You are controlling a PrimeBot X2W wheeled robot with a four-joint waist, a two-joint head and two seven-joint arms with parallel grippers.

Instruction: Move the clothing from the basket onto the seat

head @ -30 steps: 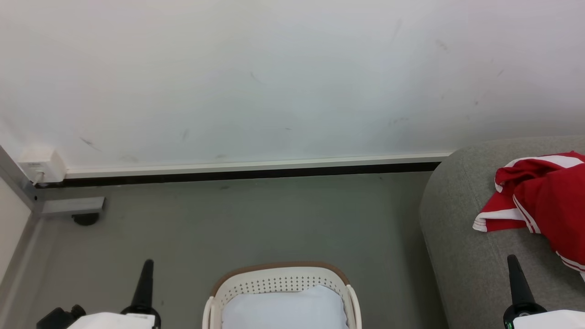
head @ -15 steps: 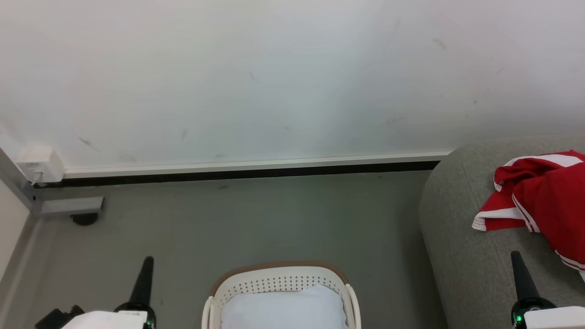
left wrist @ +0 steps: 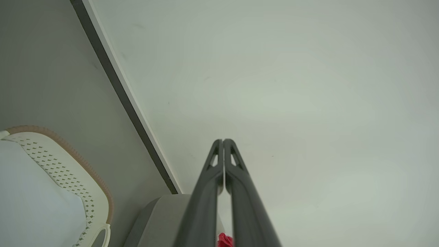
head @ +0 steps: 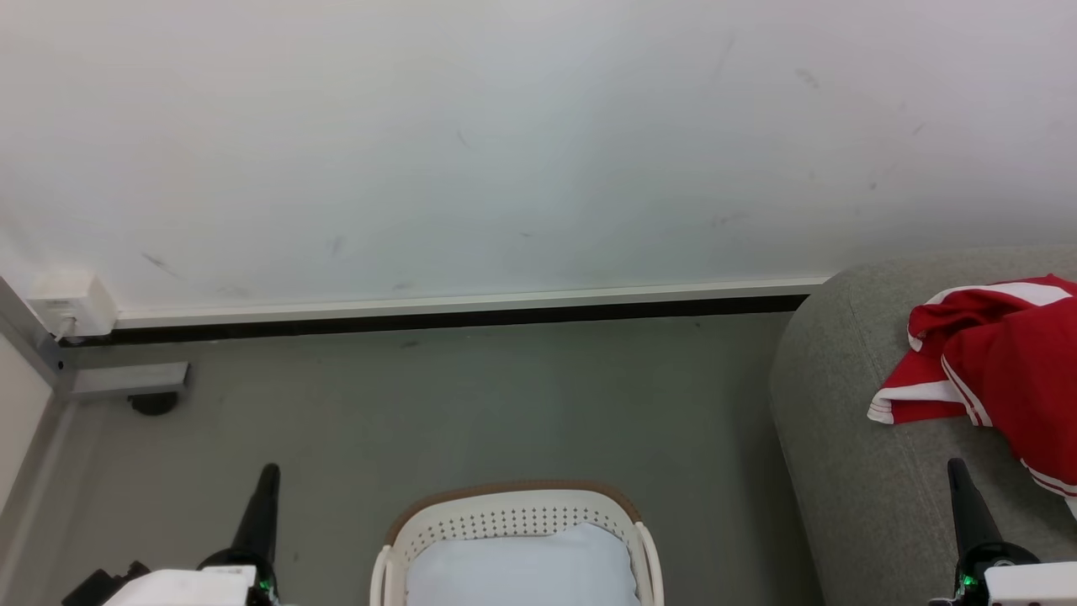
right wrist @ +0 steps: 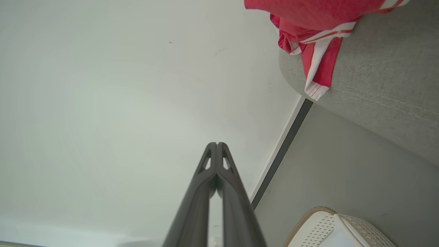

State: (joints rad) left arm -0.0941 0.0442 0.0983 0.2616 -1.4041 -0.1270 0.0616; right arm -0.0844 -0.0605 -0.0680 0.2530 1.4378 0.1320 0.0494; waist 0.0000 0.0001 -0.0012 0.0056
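Right of the basket (head: pixel 513 498), on the seat (head: pixel 841 471): red clothing (head: pixel 1010 353), heaped. Flanking the basket: left gripper (head: pixel 267 475) and right gripper (head: pixel 957 471), jaws pressed together, empty. Inside the basket: pale padding (head: pixel 522 564). Transfer likely finished. Next, probably: keep both arms nearly still beside the basket, jaws shut.

The left claw (head: pixel 268 475) is held low on the robot's left, pointing forward, its two long dark fingers (left wrist: pixel 207 195) pressed together right up to the tips. The right claw (head: pixel 956 468) mirrors it on the robot's right, its fingers (right wrist: pixel 235 209) meeting at the tips with a thin slit lower down. Behind them sit the pale left wrist casing (head: pixel 189 585) and right wrist casing (head: pixel 1031 582). A small green light (head: pixel 264 585) glows at each claw's base. The two arms are about level and well apart.
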